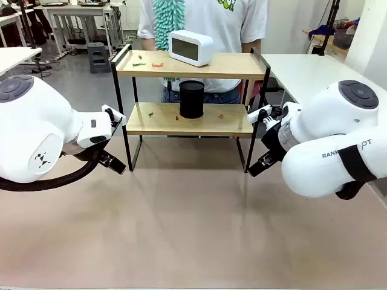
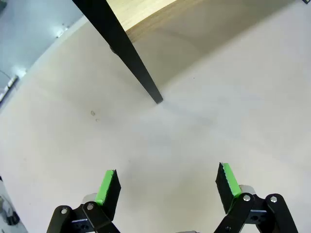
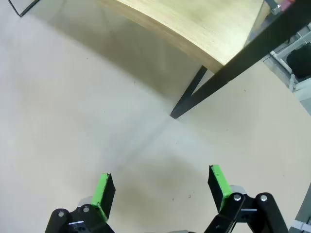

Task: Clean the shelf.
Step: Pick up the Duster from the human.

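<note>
The shelf (image 1: 190,65) stands at the table's far middle, two light wooden boards in a black frame. A white clock (image 1: 190,48) and small coloured scraps (image 1: 158,64) lie on the top board. A black cylinder (image 1: 191,99) and more scraps (image 1: 221,116) sit on the lower board. A person behind the shelf holds a teal duster (image 1: 167,21). My left gripper (image 2: 167,187) is open above bare table near a front shelf leg (image 2: 131,56). My right gripper (image 3: 163,189) is open too, close to the other front leg (image 3: 194,99). Both hold nothing.
The beige tabletop (image 1: 193,223) stretches in front of the shelf. White tables (image 1: 308,69) stand at the right and far left. The two arms (image 1: 36,133) flank the shelf's front corners.
</note>
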Controlling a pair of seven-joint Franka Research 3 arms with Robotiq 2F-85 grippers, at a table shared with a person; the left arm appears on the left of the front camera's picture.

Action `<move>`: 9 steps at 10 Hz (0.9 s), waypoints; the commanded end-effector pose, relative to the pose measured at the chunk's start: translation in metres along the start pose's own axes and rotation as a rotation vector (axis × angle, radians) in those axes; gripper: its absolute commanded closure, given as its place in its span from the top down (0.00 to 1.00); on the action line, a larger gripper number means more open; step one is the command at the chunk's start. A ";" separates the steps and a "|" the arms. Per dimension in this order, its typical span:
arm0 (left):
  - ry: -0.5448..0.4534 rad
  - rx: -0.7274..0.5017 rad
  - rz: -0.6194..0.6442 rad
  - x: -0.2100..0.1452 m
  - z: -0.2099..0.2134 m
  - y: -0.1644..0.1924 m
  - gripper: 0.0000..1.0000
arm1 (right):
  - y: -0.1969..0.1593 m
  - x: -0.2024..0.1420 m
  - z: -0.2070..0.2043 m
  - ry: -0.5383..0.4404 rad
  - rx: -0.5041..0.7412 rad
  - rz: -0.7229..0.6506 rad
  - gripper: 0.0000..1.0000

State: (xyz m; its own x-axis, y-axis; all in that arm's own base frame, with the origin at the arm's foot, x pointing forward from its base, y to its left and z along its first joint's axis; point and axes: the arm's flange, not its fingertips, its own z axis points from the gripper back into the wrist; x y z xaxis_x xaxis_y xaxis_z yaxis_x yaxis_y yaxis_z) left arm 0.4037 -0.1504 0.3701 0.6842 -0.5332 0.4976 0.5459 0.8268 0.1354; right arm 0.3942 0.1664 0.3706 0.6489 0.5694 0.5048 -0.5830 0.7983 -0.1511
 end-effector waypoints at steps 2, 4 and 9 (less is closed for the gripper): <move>0.000 0.000 0.000 0.000 0.000 0.000 1.00 | 0.000 0.000 0.000 0.000 0.000 0.000 1.00; 0.000 0.000 0.000 0.000 0.000 0.000 1.00 | 0.000 0.000 0.000 0.000 0.000 0.000 1.00; 0.000 0.000 0.000 0.000 0.000 0.000 1.00 | 0.000 0.000 0.000 0.000 0.000 0.000 1.00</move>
State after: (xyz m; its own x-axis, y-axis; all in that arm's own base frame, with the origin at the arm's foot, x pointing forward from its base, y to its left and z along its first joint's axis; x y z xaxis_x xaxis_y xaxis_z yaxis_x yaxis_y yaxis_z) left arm 0.4038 -0.1502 0.3701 0.6847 -0.5325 0.4977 0.5452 0.8273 0.1351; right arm 0.3942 0.1664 0.3705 0.6484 0.5704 0.5041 -0.5836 0.7977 -0.1519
